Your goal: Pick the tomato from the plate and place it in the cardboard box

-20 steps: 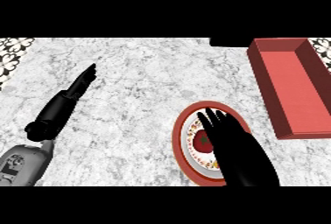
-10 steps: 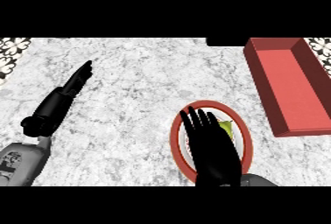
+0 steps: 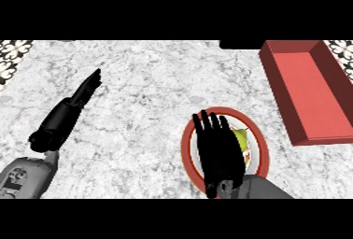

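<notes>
A grey marble counter [image 3: 151, 93] is seen from steeply above. Near its front edge, right of centre, sits a red-rimmed plate [image 3: 189, 140]. The robot's right hand [image 3: 217, 149] lies flat over the plate, fingers straight and spread, gripping nothing. It hides most of the plate's inside. Just beside the hand's right edge a small yellow-green and red patch shows: this appears to be something other than the tomato [image 3: 239, 139], on the plate and mostly covered.

The cardboard box [image 3: 307, 88], reddish and open-topped, runs along the counter's right edge toward the back corner, near the plate but apart from it.

The left hand [image 3: 86, 88] rests open on the counter's left side, fingers straight and pointing toward the back edge.

A tomato is probably light, round, smooth-skinned and easily bruised, and it may roll on the plate. The best hold is likely around its widest part, fingers on one side and thumb opposite, closing gently.
</notes>
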You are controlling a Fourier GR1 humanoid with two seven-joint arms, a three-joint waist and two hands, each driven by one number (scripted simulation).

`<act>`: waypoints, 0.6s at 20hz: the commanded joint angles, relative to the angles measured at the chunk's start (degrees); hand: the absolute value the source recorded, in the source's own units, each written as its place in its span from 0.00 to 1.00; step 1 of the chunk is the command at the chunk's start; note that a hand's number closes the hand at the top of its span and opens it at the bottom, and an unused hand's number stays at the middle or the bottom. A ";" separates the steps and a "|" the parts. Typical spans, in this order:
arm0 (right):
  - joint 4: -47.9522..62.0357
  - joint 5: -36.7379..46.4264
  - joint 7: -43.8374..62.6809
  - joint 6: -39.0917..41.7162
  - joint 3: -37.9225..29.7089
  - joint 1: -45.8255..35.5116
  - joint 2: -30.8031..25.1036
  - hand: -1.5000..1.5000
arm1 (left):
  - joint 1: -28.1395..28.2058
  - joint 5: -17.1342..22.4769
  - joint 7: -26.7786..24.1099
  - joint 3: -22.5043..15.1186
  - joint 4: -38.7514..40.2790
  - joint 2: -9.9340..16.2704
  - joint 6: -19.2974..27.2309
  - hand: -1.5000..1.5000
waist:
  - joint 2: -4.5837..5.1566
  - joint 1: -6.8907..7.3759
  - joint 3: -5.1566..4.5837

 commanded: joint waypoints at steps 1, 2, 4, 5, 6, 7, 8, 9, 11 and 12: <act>0.10 4.85 8.07 1.58 2.74 3.95 2.46 0.00 | 0.67 -1.45 -0.77 0.04 0.39 -1.76 0.74 0.50 | -0.05 -0.31 0.01; 7.41 4.19 4.92 2.29 -0.45 -0.34 4.17 0.00 | 0.19 -0.21 -1.14 1.38 0.59 0.07 -1.64 0.50 | 0.10 0.21 0.01; 9.34 5.39 3.64 2.38 -2.39 -0.96 5.69 0.00 | -1.19 0.38 0.95 2.69 -0.09 0.06 -2.27 0.50 | 0.08 0.17 0.02; 5.56 5.83 5.22 4.45 -1.98 0.80 4.97 0.00 | -0.34 0.72 -2.73 3.56 2.72 0.03 -3.47 0.50 | 0.05 -0.16 0.00; 5.97 7.51 3.52 2.28 -1.62 2.86 4.87 0.00 | 0.22 -2.07 -0.95 1.71 1.34 -1.88 -1.07 0.50 | 0.02 -0.15 0.02; 5.50 6.66 3.76 4.80 -4.11 1.29 5.42 0.00 | 1.36 -2.03 -1.88 2.10 -0.51 -1.44 -1.60 0.50 | -0.01 -0.02 0.02; 9.33 9.45 1.00 0.24 -1.93 3.02 7.48 0.00 | 0.66 -1.03 3.71 2.61 -4.64 -0.57 -2.69 0.50 | -0.02 0.18 0.04; 6.94 7.05 -2.54 2.68 -5.39 3.47 4.47 0.00 | -5.26 -1.74 -0.11 3.80 5.67 -2.66 -3.14 0.50 | 0.12 -0.45 0.02; 9.99 10.95 -3.60 -0.47 -2.90 5.57 7.67 0.00 | 4.07 -3.67 1.50 1.76 -4.66 -3.24 -1.60 0.50 | 0.00 0.18 0.04; 9.30 10.43 -3.81 0.67 -4.20 6.81 6.16 0.00 | 2.83 -2.50 -3.72 4.60 0.67 -2.20 -3.36 0.50 | 0.06 -0.04 0.02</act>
